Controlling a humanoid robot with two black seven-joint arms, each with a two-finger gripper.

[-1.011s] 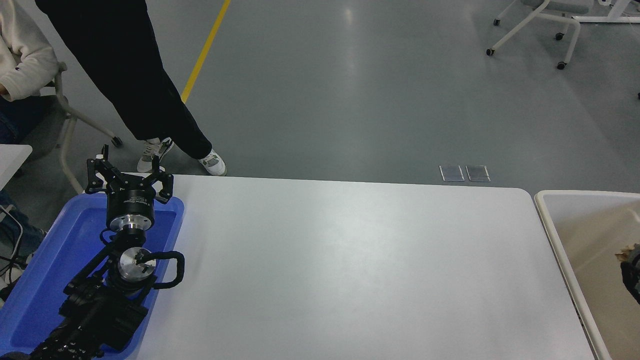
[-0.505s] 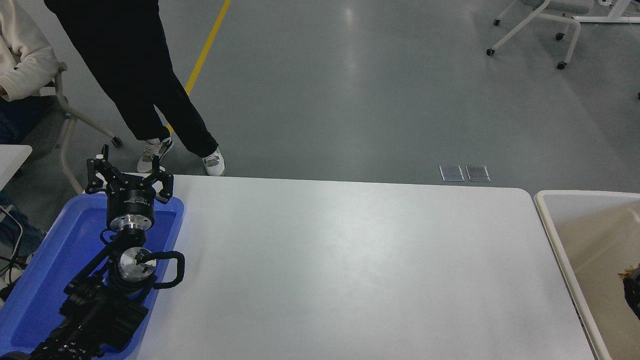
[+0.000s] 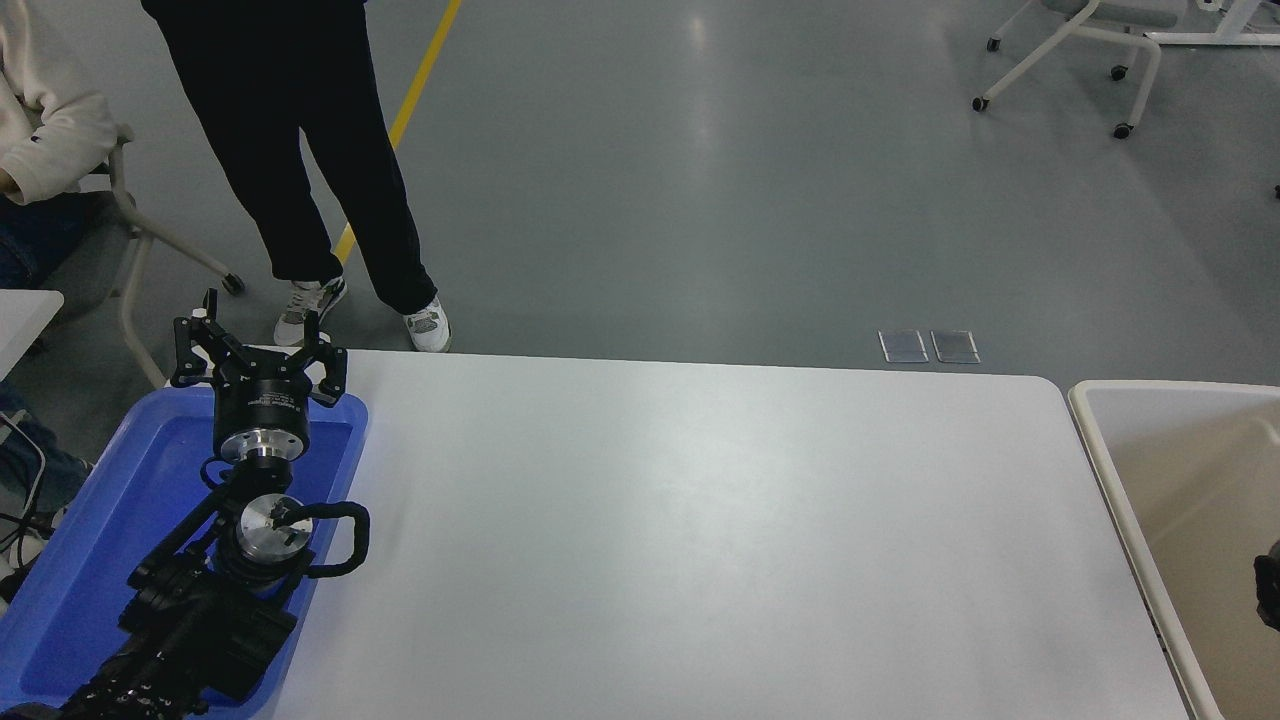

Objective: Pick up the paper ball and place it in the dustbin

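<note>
Down at the lower left, parked: the left arm [image 3: 190, 610], stretched over the blue tray [image 3: 90, 540] and pointing away from the camera. At its end, the left claw [image 3: 257, 340], spread wide with nothing between the fingers [image 3: 185, 345], hanging above the tray's far rim, close to the tabletop's far left corner.

Across the middle, only the white tabletop [image 3: 700, 540] with a soft glare on it.

Hard against the tabletop's right end, the dustbin [image 3: 1090, 405]: cream-white rounded rim, beige inner walls, cut off by the picture's right edge. Inside that bin, low against the right edge, just a small dark sliver of the right claw [image 3: 1270, 590]. Too little of it in view to tell whether wide, narrow or clamped on anything.

As for the paper ball: not to be made out anywhere in this view. Whether held by that claw beyond the edge or lying inside the bin, cannot tell.

Beyond the far side, on the grey floor: a standing person [image 3: 320, 150] in black trousers and pale shoes near the tabletop's far left corner, straddling a yellow floor line [image 3: 420, 75]. Further left, a seated person's cream sleeve [image 3: 55, 120] beside a chair frame. At the top right, a wheeled white chair base [image 3: 1075, 45].
</note>
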